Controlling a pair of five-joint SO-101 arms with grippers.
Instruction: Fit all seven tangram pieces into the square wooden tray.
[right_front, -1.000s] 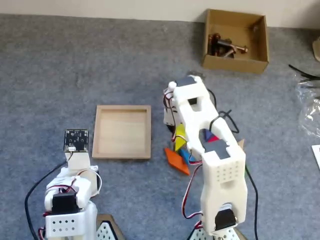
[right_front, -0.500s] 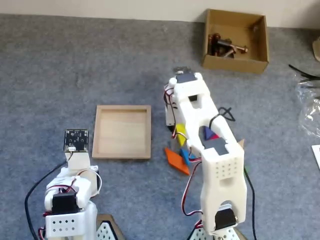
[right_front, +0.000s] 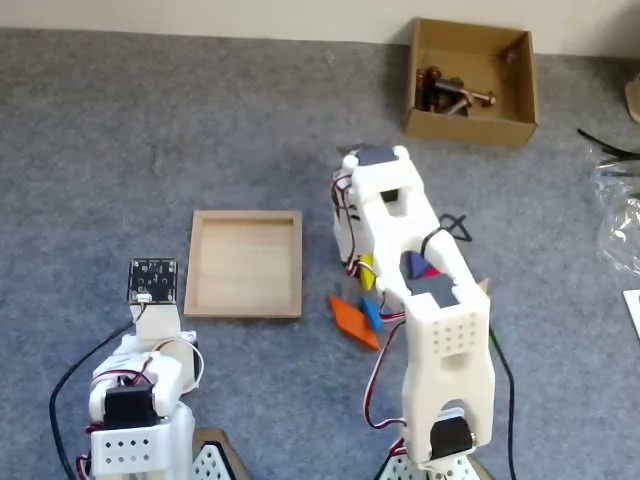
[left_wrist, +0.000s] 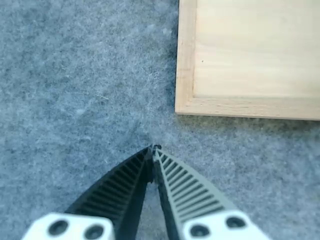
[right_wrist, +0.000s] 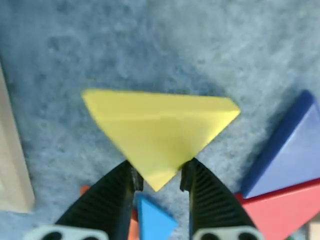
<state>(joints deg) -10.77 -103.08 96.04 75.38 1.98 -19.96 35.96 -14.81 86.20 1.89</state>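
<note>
The right pincer (right_wrist: 157, 175) was closed on one corner of the yellow triangle (right_wrist: 155, 127), a blue piece (right_wrist: 285, 150) and a red piece (right_wrist: 285, 207) just beside it. The left pincer (left_wrist: 152, 149) was pressed fully together and empty, the wooden tray (left_wrist: 186, 60) just ahead of its tips.

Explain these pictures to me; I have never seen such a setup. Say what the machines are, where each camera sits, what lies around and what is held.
These are two small robot arms. The high view looks down on both: the left arm and the right arm, on grey felt. The other two pictures come from cameras on their wrists, looking along each pincer-like tool. The left tool is shut and empty, near the bare wooden tray. The right tool pinches a corner of a yellow triangle. A blue piece, a red piece and an orange piece lie nearby. A cardboard box sits farther back.
</note>
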